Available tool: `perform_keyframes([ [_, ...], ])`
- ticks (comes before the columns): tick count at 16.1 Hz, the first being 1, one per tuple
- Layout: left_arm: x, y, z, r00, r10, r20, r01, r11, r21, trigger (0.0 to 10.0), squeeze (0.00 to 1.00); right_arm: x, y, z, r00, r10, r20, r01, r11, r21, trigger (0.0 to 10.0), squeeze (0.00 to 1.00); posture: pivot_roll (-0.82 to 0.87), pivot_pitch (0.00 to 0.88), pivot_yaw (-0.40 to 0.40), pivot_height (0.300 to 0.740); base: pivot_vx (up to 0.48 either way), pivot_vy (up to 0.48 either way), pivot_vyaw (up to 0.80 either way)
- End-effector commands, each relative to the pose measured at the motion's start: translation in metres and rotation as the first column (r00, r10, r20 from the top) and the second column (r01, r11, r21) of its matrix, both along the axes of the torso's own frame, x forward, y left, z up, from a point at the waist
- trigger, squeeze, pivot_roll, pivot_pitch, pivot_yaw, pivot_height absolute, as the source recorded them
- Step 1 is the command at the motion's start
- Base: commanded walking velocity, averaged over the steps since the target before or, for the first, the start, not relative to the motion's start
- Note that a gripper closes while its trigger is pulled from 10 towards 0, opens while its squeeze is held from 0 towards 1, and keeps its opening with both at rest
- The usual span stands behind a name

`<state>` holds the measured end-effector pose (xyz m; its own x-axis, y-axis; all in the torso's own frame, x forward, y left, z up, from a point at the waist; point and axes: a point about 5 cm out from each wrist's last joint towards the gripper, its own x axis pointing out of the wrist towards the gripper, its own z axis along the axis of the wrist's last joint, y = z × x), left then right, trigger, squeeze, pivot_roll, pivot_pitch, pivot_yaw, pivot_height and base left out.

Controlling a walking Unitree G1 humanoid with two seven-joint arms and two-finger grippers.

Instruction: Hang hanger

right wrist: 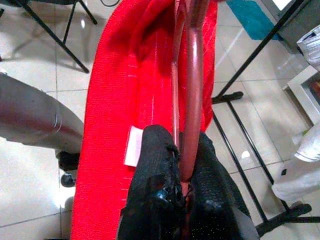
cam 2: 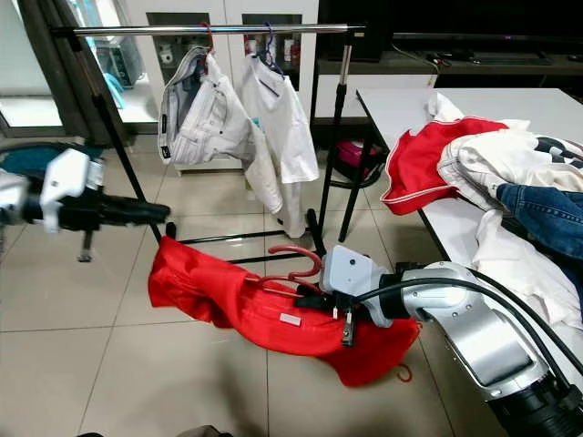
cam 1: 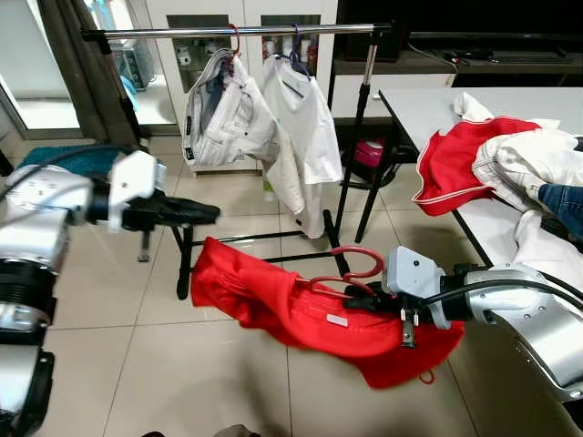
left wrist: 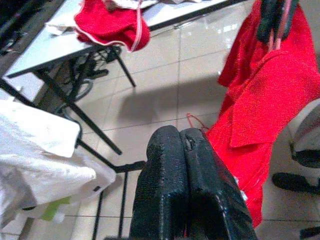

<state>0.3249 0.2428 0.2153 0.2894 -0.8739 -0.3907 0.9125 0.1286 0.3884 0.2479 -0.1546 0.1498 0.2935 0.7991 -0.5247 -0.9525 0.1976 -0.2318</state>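
A red garment (cam 1: 301,314) hangs from a red hanger (cam 1: 357,264), held low above the tiled floor in front of the clothes rack. My right gripper (cam 1: 357,298) is shut on the hanger's neck; in the right wrist view the red hanger (right wrist: 192,80) runs between the black fingertips (right wrist: 155,165). My left gripper (cam 1: 205,215) is raised at the left, fingers pressed together with nothing in them, short of the rack's rail (cam 1: 237,31). The left wrist view has its shut fingers (left wrist: 185,185) pointing toward the red garment (left wrist: 260,95).
Two white garments (cam 1: 264,118) hang on the rail. The rack's black legs and base bars (cam 1: 264,238) stand just behind the red garment. A white table (cam 1: 428,105) at the right carries a pile of clothes (cam 1: 510,164). Tiled floor lies open at the front left.
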Motion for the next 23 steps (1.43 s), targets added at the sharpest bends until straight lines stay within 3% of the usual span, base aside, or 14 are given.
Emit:
perform_keyframes([
  [1, -0.002, 0.007, 0.005, 1.000, 0.015, 0.019, -0.015, 0.999, 0.039, 0.0, 0.00, 0.001, -0.004, 0.009, 0.999, -0.029, 0.042, 0.028, 1.000, 0.010, 10.0, 0.00, -0.10, 0.000, 0.036, 0.740, 0.000, 0.000, 0.00],
  [3, -0.009, 0.011, -0.006, 1.000, 0.006, 0.016, -0.008, 0.993, 0.120, 0.0, 0.00, 0.001, -0.005, 0.008, 0.997, -0.052, 0.049, 0.051, 0.999, 0.011, 10.0, 0.00, -0.11, 0.000, 0.040, 0.740, 0.000, 0.000, 0.00],
  [4, -0.013, 0.009, -0.019, 1.000, 0.003, -0.003, -0.003, 0.994, 0.111, 10.0, 0.00, 0.000, -0.003, 0.008, 0.996, -0.061, 0.070, 0.061, 0.998, 0.008, 10.0, 0.00, -0.14, 0.000, 0.047, 0.740, 0.000, 0.000, 0.00],
  [5, -0.013, 0.007, -0.022, 1.000, 0.001, -0.012, 0.001, 0.995, 0.097, 10.0, 0.00, -0.001, -0.001, 0.008, 0.995, -0.061, 0.077, 0.060, 0.998, 0.007, 10.0, 0.00, -0.14, 0.000, 0.047, 0.740, 0.000, 0.000, 0.00],
  [6, -0.010, 0.000, -0.021, 1.000, 0.008, 0.026, -0.008, 1.000, 0.029, 10.0, 1.00, -0.001, 0.002, 0.008, 0.995, -0.059, 0.085, 0.058, 0.998, 0.014, 10.0, 0.00, -0.15, 0.000, 0.043, 0.740, 0.000, 0.000, 0.00],
  [7, -0.011, -0.005, -0.021, 0.999, -0.002, 0.050, 0.003, 1.000, -0.016, 10.0, 1.00, -0.002, 0.004, 0.006, 0.993, -0.048, 0.109, 0.049, 0.999, -0.003, 10.0, 0.00, -0.14, 0.000, 0.036, 0.740, 0.000, 0.000, 0.00],
  [12, -0.006, -0.017, -0.005, 0.995, -0.039, 0.097, 0.039, 0.999, 0.001, 10.0, 1.00, 0.006, 0.014, 0.011, 0.986, -0.005, 0.169, 0.012, 0.999, -0.040, 10.0, 0.00, -0.17, 0.000, 0.078, 0.740, 0.000, 0.000, 0.00],
  [14, -0.006, -0.029, -0.012, 0.993, -0.071, 0.096, 0.072, 0.997, -0.004, 10.0, 1.00, 0.010, 0.001, -0.001, 0.983, -0.056, 0.177, 0.073, 0.993, -0.093, 10.0, 0.00, -0.17, 0.000, 0.040, 0.740, 0.000, 0.000, 0.00],
  [15, -0.011, -0.032, -0.011, 0.991, -0.109, 0.078, 0.109, 0.994, 0.011, 10.0, 1.00, 0.005, 0.007, 0.010, 0.985, -0.059, 0.160, 0.061, 0.998, -0.011, 10.0, 0.00, -0.17, 0.000, 0.061, 0.740, 0.000, 0.000, 0.00],
  [17, -0.011, -0.027, -0.017, 0.993, -0.102, 0.058, 0.100, 0.994, 0.040, 10.0, 1.00, 0.007, 0.005, 0.010, 0.976, -0.065, 0.208, 0.076, 0.996, -0.045, 10.0, 0.00, -0.18, 0.000, 0.049, 0.740, 0.000, 0.000, 0.00],
  [19, -0.013, -0.014, -0.027, 0.997, -0.052, 0.048, 0.049, 0.997, 0.062, 10.0, 1.00, 0.014, 0.006, 0.010, 0.961, -0.112, 0.254, 0.122, 0.992, -0.023, 10.0, 0.00, -0.17, 0.000, 0.062, 0.740, 0.000, 0.000, 0.00],
  [21, -0.009, -0.005, -0.026, 0.987, 0.000, 0.162, -0.021, 0.992, 0.127, 10.0, 1.00, 0.017, 0.006, 0.025, 0.946, -0.095, 0.309, 0.101, 0.995, -0.002, 10.0, 0.00, -0.14, 0.000, 0.055, 0.740, 0.000, 0.000, 0.00],
  [23, -0.007, -0.007, -0.026, 0.988, -0.028, 0.154, 0.003, 0.988, 0.156, 10.0, 0.00, 0.014, 0.007, 0.019, 0.950, -0.047, 0.308, 0.069, 0.996, -0.061, 10.0, 0.00, -0.14, 0.000, 0.062, 0.740, 0.000, 0.000, 0.00],
])
